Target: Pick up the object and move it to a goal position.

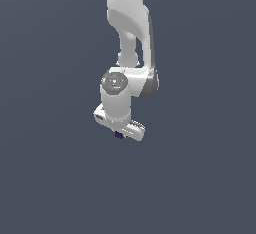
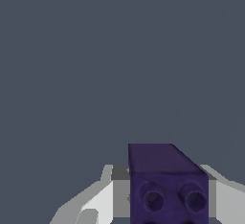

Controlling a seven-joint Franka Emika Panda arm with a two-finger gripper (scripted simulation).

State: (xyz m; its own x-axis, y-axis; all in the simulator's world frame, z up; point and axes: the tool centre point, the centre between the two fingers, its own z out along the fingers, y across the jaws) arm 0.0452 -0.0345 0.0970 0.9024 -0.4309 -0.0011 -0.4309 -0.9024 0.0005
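The white arm hangs down against a plain grey-blue backdrop, and its end effector (image 1: 119, 134) pinches the dark purple block (image 1: 118, 135), which shows in the exterior view only as a small dark speck poking out beneath the wrist. In the wrist view the block (image 2: 167, 184) sits between the two white fingers (image 2: 98, 201), with two round holes on its near face.

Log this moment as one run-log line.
arm: over plain grey floor | pincer: shut on purple block | block: between fingers, two studs facing wrist camera | goal: no marker visible
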